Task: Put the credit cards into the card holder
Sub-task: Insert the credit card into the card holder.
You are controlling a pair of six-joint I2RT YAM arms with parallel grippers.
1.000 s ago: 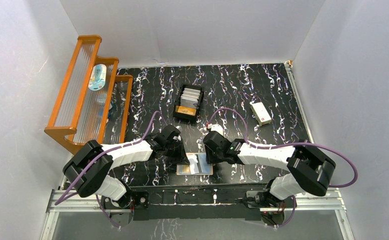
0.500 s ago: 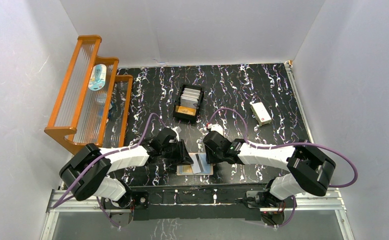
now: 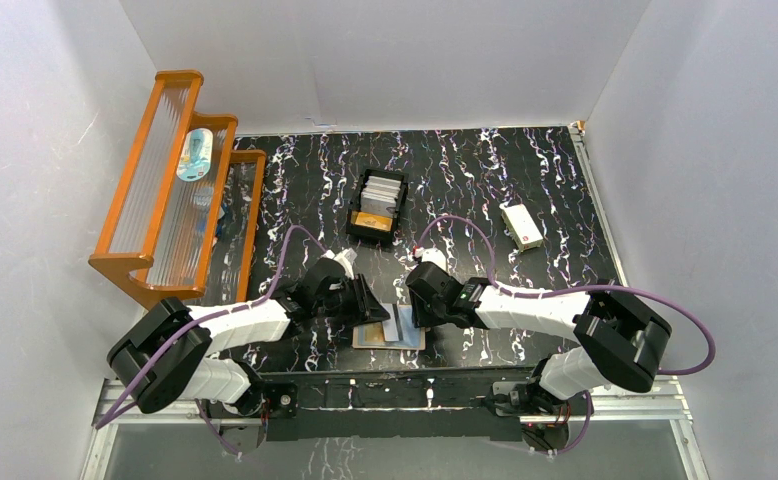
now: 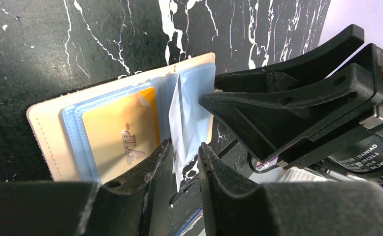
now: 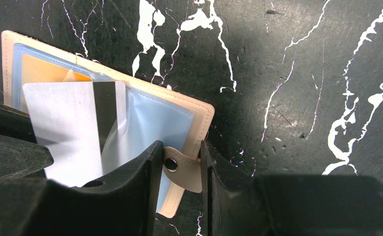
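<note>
Tan folding card holder: orange-gold card sleeved, white card half in. Left gripper sits loosely astride it, right gripper has the snap tab between its part-open jaws; more credit cards wait in the black tray.

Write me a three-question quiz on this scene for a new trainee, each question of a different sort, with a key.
1. True or false: the card holder lies folded shut on the table.
2. What sits between the right jaws? A, the snap tab; B, the black tray; C, the white box.
3. Fill in: the orange-gold card already in a sleeve is printed ____.

Key: 1 false, it lies open; 2 A; 3 VIP.
</note>
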